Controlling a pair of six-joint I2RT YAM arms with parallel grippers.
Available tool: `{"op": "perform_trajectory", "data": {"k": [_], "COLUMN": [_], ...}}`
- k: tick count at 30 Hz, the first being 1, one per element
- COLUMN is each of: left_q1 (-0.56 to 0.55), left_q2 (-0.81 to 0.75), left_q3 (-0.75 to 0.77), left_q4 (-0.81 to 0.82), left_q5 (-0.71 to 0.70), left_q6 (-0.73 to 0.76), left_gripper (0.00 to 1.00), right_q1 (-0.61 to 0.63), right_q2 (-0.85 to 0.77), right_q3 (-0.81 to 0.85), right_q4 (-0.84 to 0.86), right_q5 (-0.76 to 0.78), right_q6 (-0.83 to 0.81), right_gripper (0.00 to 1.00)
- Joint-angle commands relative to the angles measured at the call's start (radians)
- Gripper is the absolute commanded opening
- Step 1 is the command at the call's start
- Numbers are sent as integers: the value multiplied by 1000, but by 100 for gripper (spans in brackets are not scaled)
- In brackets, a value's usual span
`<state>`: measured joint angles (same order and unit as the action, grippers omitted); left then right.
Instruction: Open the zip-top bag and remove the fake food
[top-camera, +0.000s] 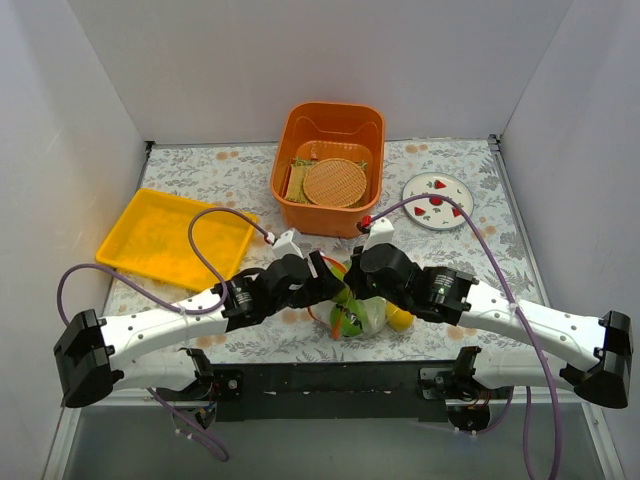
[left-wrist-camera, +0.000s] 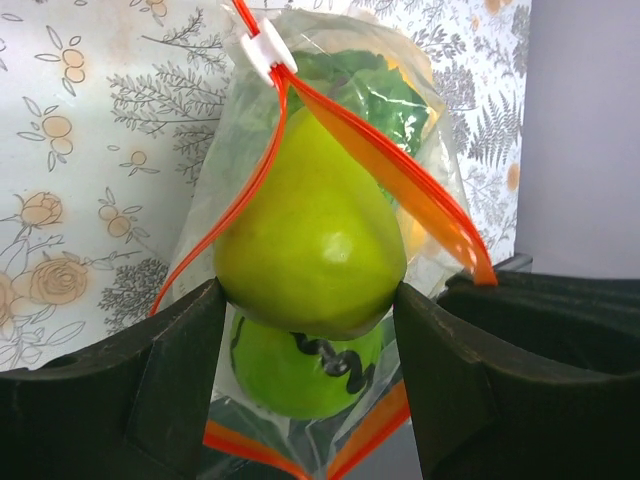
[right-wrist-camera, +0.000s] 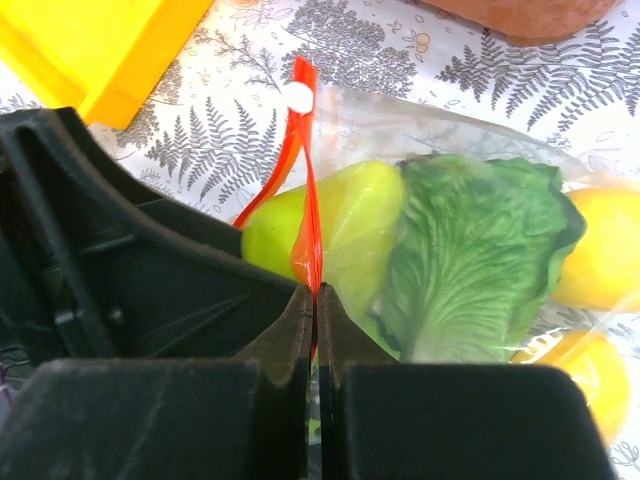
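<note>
My left fingers (left-wrist-camera: 130, 390) clamp the green pear (left-wrist-camera: 310, 230) poking from the mouth of the zip-top bag (left-wrist-camera: 450, 170). My right fingers (right-wrist-camera: 150, 420) are pressed together on its orange zip strip (right-wrist-camera: 305, 200).

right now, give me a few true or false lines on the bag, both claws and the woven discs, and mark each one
1. The right claw pinches the orange-red strip of the zip-top bag. True.
2. The left claw hangs clear of the bag. False: its fingers press both sides of a green pear sticking out of the bag's mouth.
3. A leafy green piece lies inside the bag. True.
4. The woven discs are in the bag. False: they sit in the orange basket.
</note>
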<state>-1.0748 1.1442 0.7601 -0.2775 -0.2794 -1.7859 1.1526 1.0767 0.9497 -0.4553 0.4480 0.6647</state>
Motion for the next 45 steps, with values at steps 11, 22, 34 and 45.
{"op": "perform_trajectory", "data": {"k": [11, 22, 34, 45], "left_q1": [6, 6, 6, 15], "left_q2": [-141, -225, -241, -251], "left_q3": [-2, 21, 97, 186], "left_q4": [-169, -192, -299, -417], "left_q5": [77, 92, 111, 20], "left_q6": [88, 157, 209, 207], "left_gripper": [35, 32, 33, 32], "right_q1": [-11, -45, -82, -134], "right_q2": [20, 26, 17, 11], "right_q3": [-2, -17, -28, -40], "right_q4": [24, 56, 73, 84], "right_q5": [58, 29, 9, -22], "right_q6": [-11, -20, -30, -43], "right_gripper": [1, 1, 1, 1]}}
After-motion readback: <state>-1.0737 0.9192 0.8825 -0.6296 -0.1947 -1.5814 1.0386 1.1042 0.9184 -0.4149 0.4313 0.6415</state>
